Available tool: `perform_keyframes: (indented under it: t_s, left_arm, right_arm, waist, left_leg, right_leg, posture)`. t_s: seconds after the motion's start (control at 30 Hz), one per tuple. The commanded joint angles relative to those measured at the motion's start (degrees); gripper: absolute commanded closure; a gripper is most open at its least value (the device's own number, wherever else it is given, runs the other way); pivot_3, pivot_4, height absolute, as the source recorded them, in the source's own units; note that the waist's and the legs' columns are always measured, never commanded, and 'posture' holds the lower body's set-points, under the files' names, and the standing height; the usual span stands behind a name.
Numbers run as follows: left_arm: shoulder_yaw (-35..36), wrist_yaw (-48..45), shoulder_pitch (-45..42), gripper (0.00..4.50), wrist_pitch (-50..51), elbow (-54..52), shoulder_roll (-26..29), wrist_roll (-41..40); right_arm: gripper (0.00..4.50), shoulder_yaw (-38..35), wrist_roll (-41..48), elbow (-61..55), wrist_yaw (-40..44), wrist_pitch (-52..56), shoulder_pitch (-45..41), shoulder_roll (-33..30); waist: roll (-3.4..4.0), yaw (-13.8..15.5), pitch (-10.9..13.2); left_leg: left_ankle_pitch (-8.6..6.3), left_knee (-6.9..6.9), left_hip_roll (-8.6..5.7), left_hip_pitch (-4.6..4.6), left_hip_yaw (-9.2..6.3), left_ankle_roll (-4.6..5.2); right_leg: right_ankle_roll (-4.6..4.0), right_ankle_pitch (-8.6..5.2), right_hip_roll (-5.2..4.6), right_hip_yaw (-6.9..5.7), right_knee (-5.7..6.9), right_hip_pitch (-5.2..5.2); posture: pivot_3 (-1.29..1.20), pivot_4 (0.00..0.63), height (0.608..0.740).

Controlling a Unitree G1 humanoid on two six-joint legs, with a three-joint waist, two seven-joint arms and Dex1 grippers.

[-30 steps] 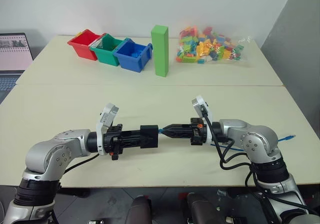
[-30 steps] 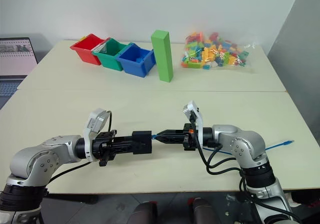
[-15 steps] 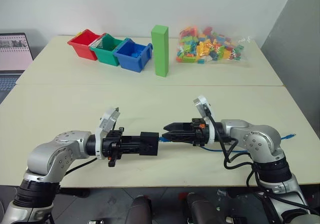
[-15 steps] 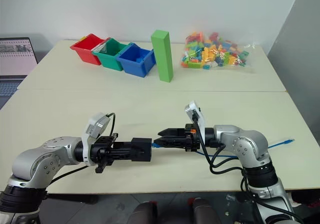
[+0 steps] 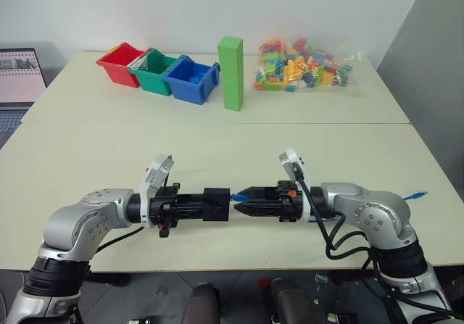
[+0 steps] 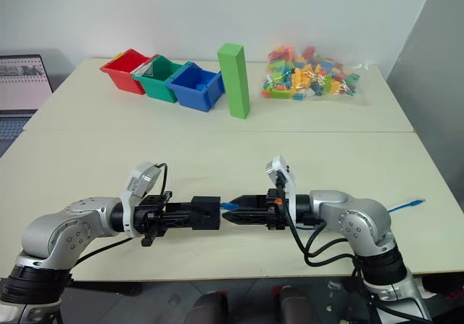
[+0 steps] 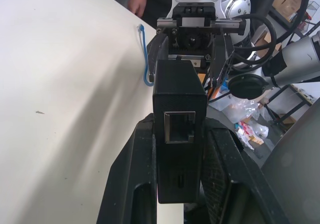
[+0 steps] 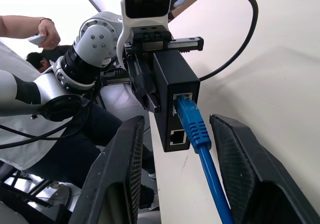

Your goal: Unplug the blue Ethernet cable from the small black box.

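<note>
Above the table's (image 5: 217,150) near edge, the left gripper (image 5: 214,204) clamps the box (image 7: 178,108), the cable (image 8: 196,134) still plugged into its port. The right gripper (image 5: 241,201) flanks the plug with jaws parted, not touching it; bare tabletop lies beyond.

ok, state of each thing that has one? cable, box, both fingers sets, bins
blue Ethernet cable: plugged into the box
small black box: clamped by the left gripper, second port empty
right gripper: fingers open around the cable
blue bin: upright
</note>
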Motion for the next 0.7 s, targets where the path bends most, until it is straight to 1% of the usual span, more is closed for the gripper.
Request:
perform_keyframes:
  t_s: [0.03,0.37,0.5,0.53,0.7]
  left_arm:
    - [1.02,-0.12,-0.51,3.71,-0.32,-1.51,0.03,-0.77]
    - [0.78,-0.34,-0.48,3.71,-0.72,-1.84,0.07,-0.56]
    - [0.78,-0.27,-0.44,3.71,-0.71,-1.95,0.05,-0.59]
    - [0.79,-0.21,-0.39,3.71,-0.69,-2.06,0.03,-0.64]
    - [0.73,-0.26,-0.32,3.71,-0.70,-2.25,0.01,-0.86]
  right_arm:
    - [2.31,0.16,-0.38,-0.29,-1.03,-1.38,-0.70,1.15]
    - [2.31,0.17,-0.40,2.05,-0.34,-1.38,-1.96,1.69]
    - [3.04,0.22,-0.58,2.43,0.18,-1.40,-2.29,1.48]
    - [3.40,0.23,-0.62,2.42,0.37,-1.39,-2.32,1.34]
    - [4.40,0.32,-0.78,2.77,1.69,-1.26,-2.93,0.88]
  waist:
    - [0.00,-0.01,0.00]
    - [0.00,-0.01,0.00]
    - [0.00,-0.02,0.00]
    - [0.00,-0.02,0.00]
    - [0.00,-0.03,0.00]
  left_leg:
    - [0.00,0.00,0.00,0.00,-0.01,0.00]
    - [0.00,0.00,0.00,0.00,0.00,0.00]
    - [0.00,0.00,0.00,0.00,0.00,0.00]
    - [0.00,0.00,0.00,0.00,0.00,0.00]
    - [0.00,0.00,0.00,0.00,0.00,0.00]
  right_leg:
    - [0.00,0.00,0.00,0.00,0.00,0.00]
    - [0.00,0.00,0.00,0.00,0.00,0.00]
    - [0.00,0.00,0.00,0.00,0.00,0.00]
    - [0.00,0.00,0.00,0.00,0.00,0.00]
    - [0.00,0.00,0.00,0.00,0.00,0.00]
  posture:
    - [0.00,0.150,0.740]
    - [0.00,0.150,0.740]
    - [0.00,0.150,0.740]
    - [0.00,0.150,0.740]
    - [0.00,0.150,0.740]
